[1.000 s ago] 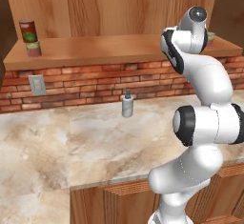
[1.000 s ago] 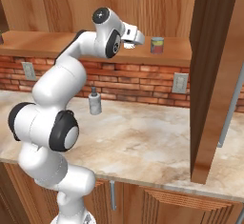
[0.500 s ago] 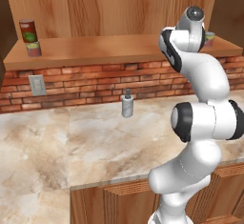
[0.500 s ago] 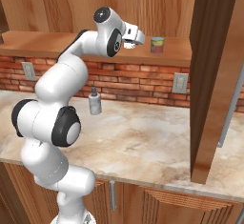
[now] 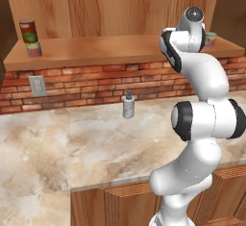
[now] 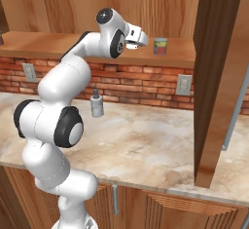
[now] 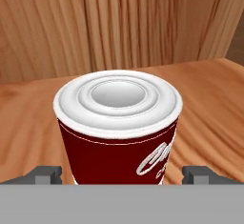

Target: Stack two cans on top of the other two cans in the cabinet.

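Observation:
A red can (image 7: pixel 119 142) with a white lid and white lettering stands upright on the cabinet shelf (image 7: pixel 212 108), right in front of my open gripper (image 7: pixel 122 173). One fingertip (image 7: pixel 50 173) shows on each side of it, apart from its wall. In the right base view my gripper (image 6: pixel 142 39) hovers at shelf height just left of another, yellow-and-red can (image 6: pixel 160 46). My arm half hides the yellow-and-red can (image 5: pixel 210 38) in the left base view. At the shelf's left end a dark red-brown can with a green patch (image 5: pixel 29 31) sits on a pale can (image 5: pixel 34 50).
A grey pump bottle (image 5: pixel 128 106) stands on the marble counter (image 5: pixel 72 138) below the shelf, against the brick wall. A thick wooden post (image 6: pixel 214 77) rises at the right of the counter. Wall sockets (image 6: pixel 183 84) sit in the brick.
The arm has shifted slightly, and the gripper stays by the can at the shelf's right end. The cans have not moved.

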